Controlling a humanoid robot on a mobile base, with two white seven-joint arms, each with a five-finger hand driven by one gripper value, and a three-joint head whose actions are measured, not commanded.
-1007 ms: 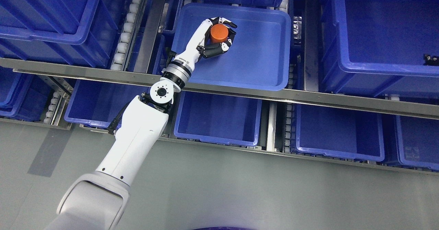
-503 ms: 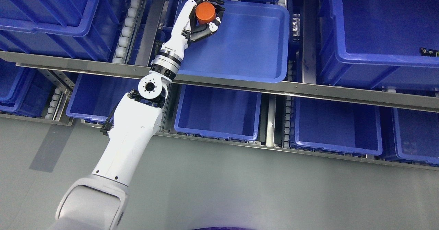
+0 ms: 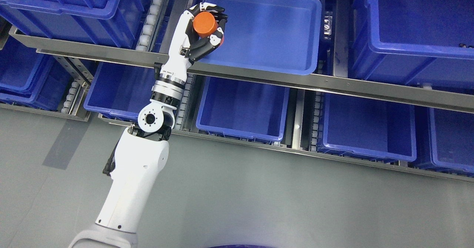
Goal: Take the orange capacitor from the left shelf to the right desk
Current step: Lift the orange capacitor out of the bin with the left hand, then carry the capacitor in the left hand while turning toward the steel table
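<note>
capacitor (image 3: 204,23): I see it orange, clamped in my left hand, over the bin's 9 o'clock rim
left hand (image 3: 202,29): fingers wrapped round it, arm rising from 7 o'clock
bin (image 3: 266,64): blue, on the shelf (image 3: 333,83)

1 orange capacitor (image 3: 204,23) — 1 left hand (image 3: 202,29) — about 10 blue bins (image 3: 259,37).

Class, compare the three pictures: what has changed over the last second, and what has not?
The left hand has drawn the capacitor back from the middle of the tray to its left rim. The camera also shifted, so the shelves only seem to move. The grip stays closed and the tray holds nothing else.
</note>
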